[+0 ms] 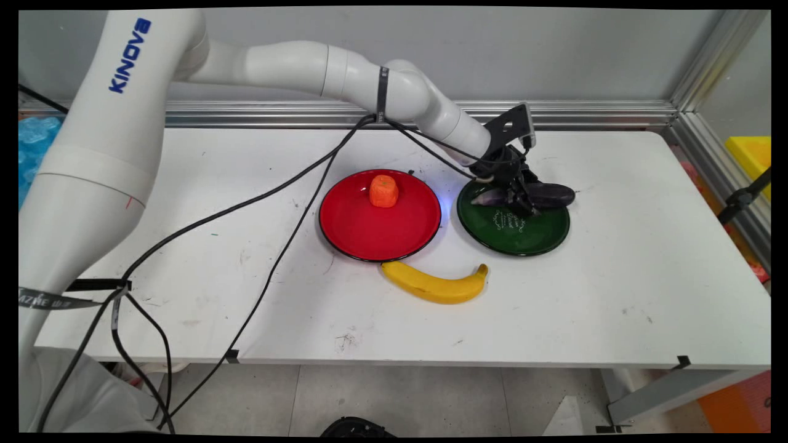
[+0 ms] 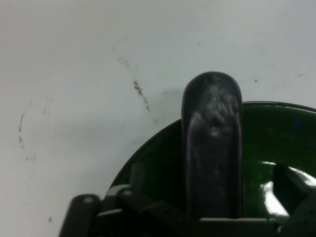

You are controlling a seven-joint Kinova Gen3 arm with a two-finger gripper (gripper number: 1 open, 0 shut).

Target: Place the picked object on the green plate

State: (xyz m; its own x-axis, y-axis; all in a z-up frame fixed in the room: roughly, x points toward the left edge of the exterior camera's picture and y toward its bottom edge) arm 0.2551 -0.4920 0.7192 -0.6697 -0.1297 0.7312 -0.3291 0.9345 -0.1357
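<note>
the tool (image 1: 522, 198) sits down on the dark eggplant (image 1: 551, 195) on the green plate (image 1: 523, 237) - it is open round its middle - smooth, slippery, a bit soft.

Even overhead light is falling across the table (image 1: 554, 307) (shadows staying faint); glare is streaking the green plate (image 2: 269, 165).

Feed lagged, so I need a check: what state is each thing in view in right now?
pincer: down at the eggplant on the green plate, open.
eggplant: lying across the green plate's far rim, one end overhanging.
green plate: flat on the table.
red plate: flat, holding the carrot piece.
carrot piece: upright.
banana: lying on the table.
</note>
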